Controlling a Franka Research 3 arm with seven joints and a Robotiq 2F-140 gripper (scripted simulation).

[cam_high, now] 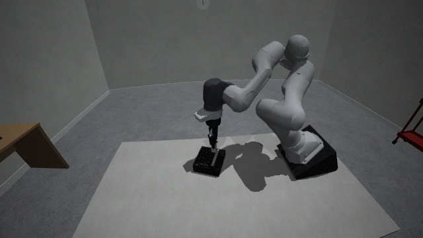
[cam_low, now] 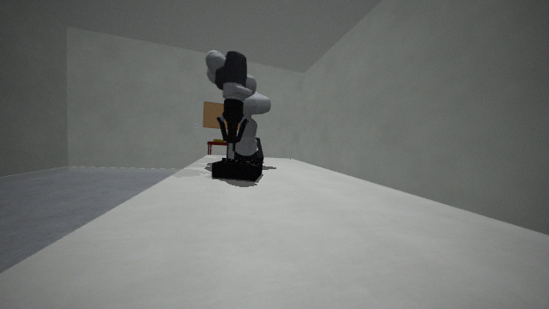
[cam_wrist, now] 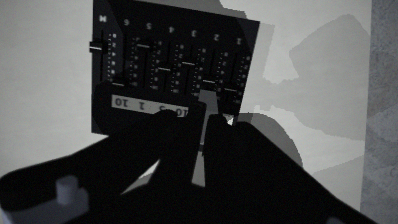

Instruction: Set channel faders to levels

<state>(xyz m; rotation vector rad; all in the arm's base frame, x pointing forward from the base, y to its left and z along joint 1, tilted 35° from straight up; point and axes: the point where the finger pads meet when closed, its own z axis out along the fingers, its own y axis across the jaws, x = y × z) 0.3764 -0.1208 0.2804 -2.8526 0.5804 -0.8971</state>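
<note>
The black lighting desk [cam_high: 209, 160] stands on its feet on the pale mat, near the arm's base; it also shows in the exterior view [cam_low: 237, 168]. In the wrist view the desk [cam_wrist: 175, 65] shows upside down, with the master at the left and channels 6 to 1 running right. The master cap [cam_wrist: 95, 46] sits far from the tape strip [cam_wrist: 145, 106], which my fingers partly hide. My gripper [cam_wrist: 205, 103] is shut and empty, pointing down, its tips at the channel 2 cap [cam_wrist: 208, 81]. The channel 1 cap [cam_wrist: 230, 90] stands beside it. The gripper also shows in the top view [cam_high: 214, 149].
The arm's black base [cam_high: 308, 155] stands to the right of the desk. A wooden table [cam_high: 23, 145] is far left and a red cart [cam_high: 411, 132] far right, both off the mat.
</note>
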